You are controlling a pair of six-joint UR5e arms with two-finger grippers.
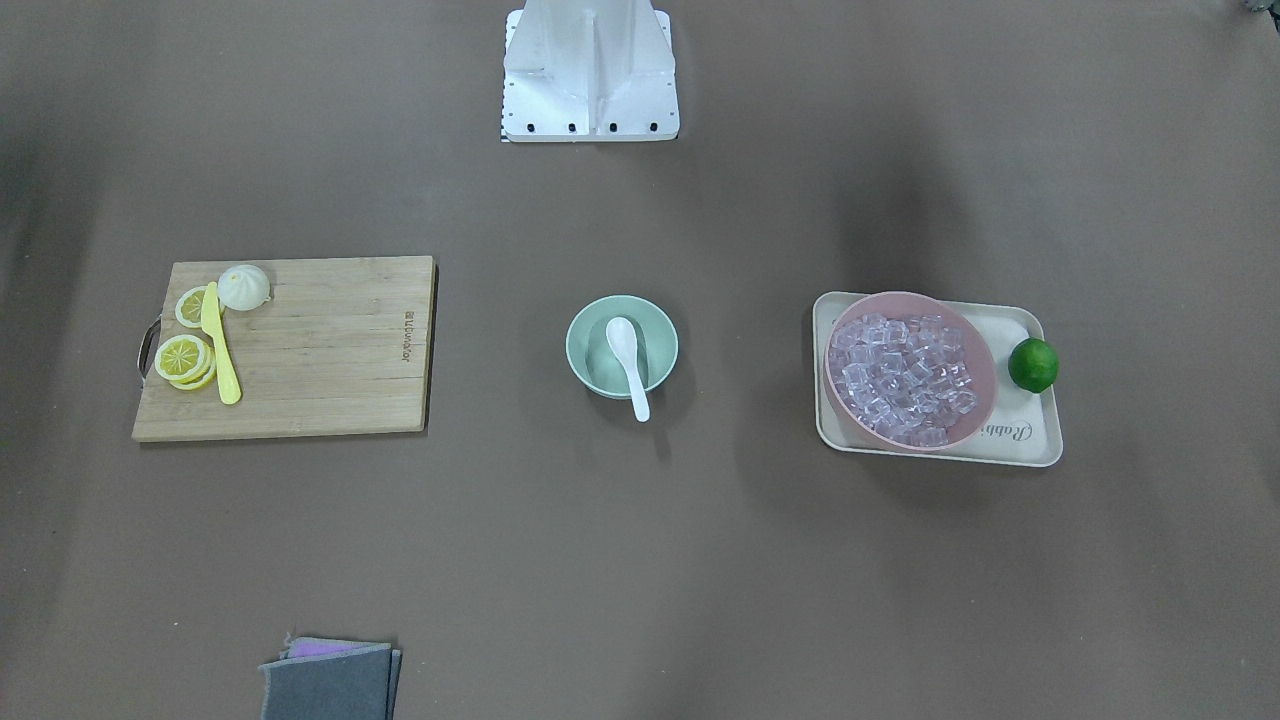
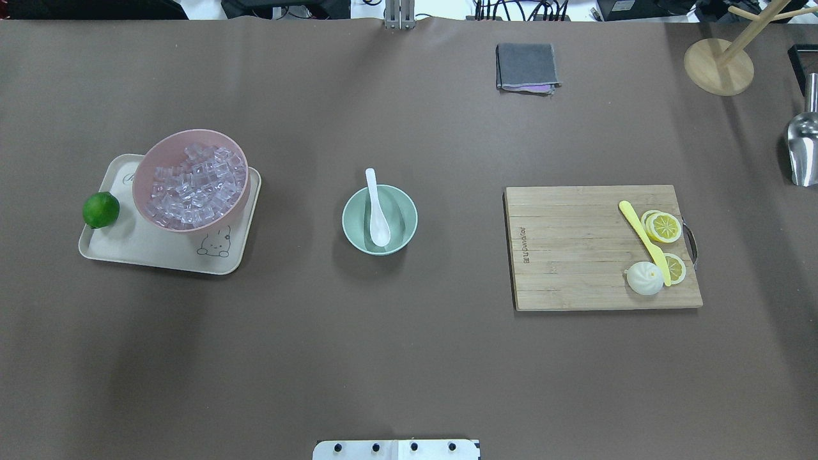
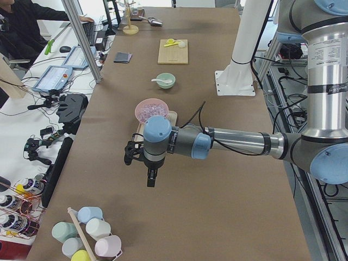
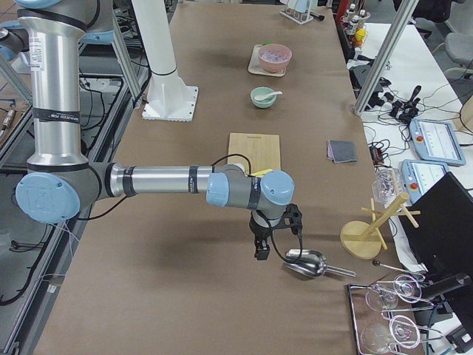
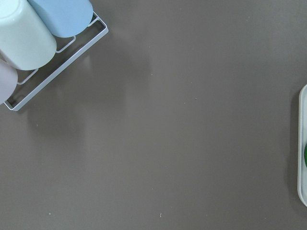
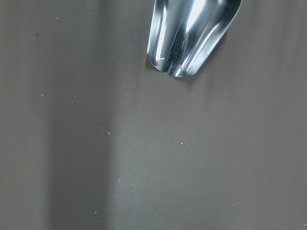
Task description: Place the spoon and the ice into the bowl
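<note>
The white spoon (image 1: 628, 360) lies in the mint-green bowl (image 1: 580, 350) at the table's middle, its handle resting over the rim. It also shows in the overhead view (image 2: 377, 211), where only the spoon is in the bowl (image 2: 350, 220). Several clear ice cubes (image 1: 905, 378) (image 2: 195, 185) fill the pink bowl (image 2: 153, 163). My left gripper (image 3: 152, 176) hangs above the table's left end, near the tray with the pink bowl. My right gripper (image 4: 260, 251) hangs at the right end beside a metal scoop (image 4: 307, 262). I cannot tell whether either is open or shut.
The pink bowl and a lime (image 2: 101, 209) sit on a cream tray (image 2: 147, 249). A cutting board (image 2: 575, 255) holds a yellow knife (image 2: 642, 236), lemon slices and a bun. A grey cloth (image 2: 526, 66), a wooden stand (image 2: 719, 64) and a cup rack (image 5: 29, 33) stand at the edges.
</note>
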